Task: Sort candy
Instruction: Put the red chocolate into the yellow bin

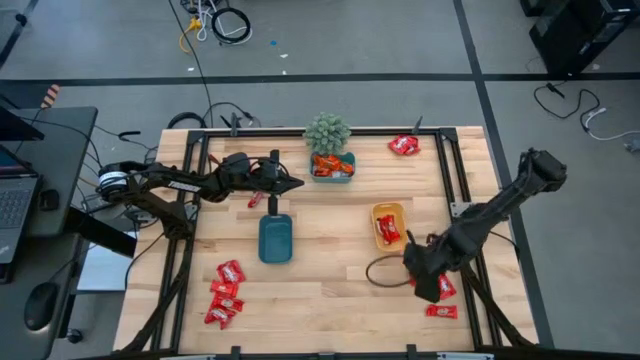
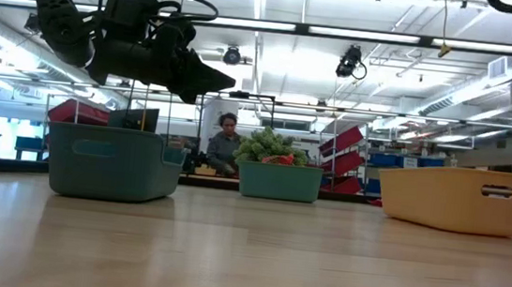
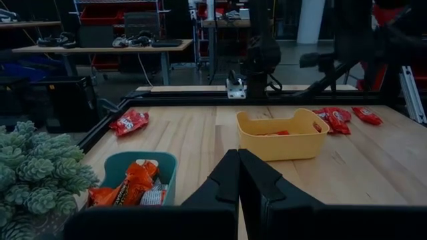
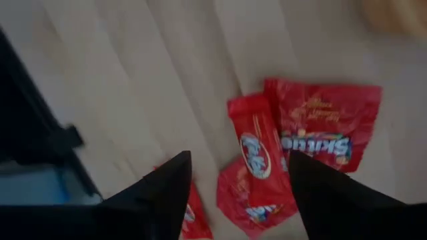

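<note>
Candy point(image 4: 267, 150) lies in red packets beside the yellow tray point(image 1: 389, 226), near the surface point(image 1: 330, 280) edge, under the right gripper point(image 4: 237, 175), fingers apart. More packets sit well clear of the yellow tray. Left gripper point(image 3: 238, 175), fingers together, hovers over open wood. Only the low view shows a person point(image 2: 226, 143) beyond.

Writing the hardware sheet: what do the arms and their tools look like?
Both arms are dark, nearly black. In the low view the left arm's link carries white TROSSEN-style lettering, with black cables looped above its bulky wrist. The left tool has two wedge-shaped black fingers tapering to a point. The right tool has matte black, angular fingers. No coloured markings show on either tool.
</note>
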Tool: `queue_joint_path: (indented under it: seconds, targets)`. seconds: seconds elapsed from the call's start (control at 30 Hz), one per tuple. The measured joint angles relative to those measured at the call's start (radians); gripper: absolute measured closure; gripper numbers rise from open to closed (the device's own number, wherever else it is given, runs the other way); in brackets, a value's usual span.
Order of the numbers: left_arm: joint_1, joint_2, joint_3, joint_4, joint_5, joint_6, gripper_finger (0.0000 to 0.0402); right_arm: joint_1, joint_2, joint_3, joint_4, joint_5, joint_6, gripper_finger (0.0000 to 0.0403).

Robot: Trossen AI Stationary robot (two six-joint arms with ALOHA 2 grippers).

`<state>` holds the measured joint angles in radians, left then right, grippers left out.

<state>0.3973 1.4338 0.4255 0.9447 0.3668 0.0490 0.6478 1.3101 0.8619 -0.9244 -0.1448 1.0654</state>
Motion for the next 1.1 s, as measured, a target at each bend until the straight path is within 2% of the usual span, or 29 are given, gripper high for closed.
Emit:
queue_joint_path:
  seconds: [0.27, 0.4, 0.53, 0.7, 0.83, 1.0, 1.1]
  targets:
    - [0.000, 0.000, 0.000, 0.000, 0.000, 0.000, 0.0396, 0.035, 0.156, 0.000, 0.002, -0.029, -0.117, 0.0121]
    - [0.000, 0.000, 0.000, -0.003, 0.000, 0.000, 0.0396, 0.045, 0.236, 0.000, 0.003, -0.033, -0.172, 0.0124]
    - [0.000, 0.000, 0.000, -0.004, 0.000, 0.000, 0.0396, 0.045, 0.296, 0.000, 0.006, -0.033, -0.200, 0.0143]
    - [0.000, 0.000, 0.000, -0.010, 0.000, 0.000, 0.0396, 0.045, 0.335, 0.001, 0.013, -0.060, -0.228, 0.0198]
    - [0.000, 0.000, 0.000, -0.023, 0.000, -0.001, 0.0396, 0.041, 0.326, 0.001, 0.029, -0.115, -0.231, 0.0269]
    - [0.000, 0.000, 0.000, -0.024, 0.000, -0.001, 0.0396, 0.017, 0.239, 0.008, 0.030, -0.151, -0.229, 0.0363]
    - [0.000, 0.000, 0.000, -0.024, 0.000, -0.001, 0.0396, -0.013, 0.162, 0.026, 0.028, -0.147, -0.225, 0.0384]
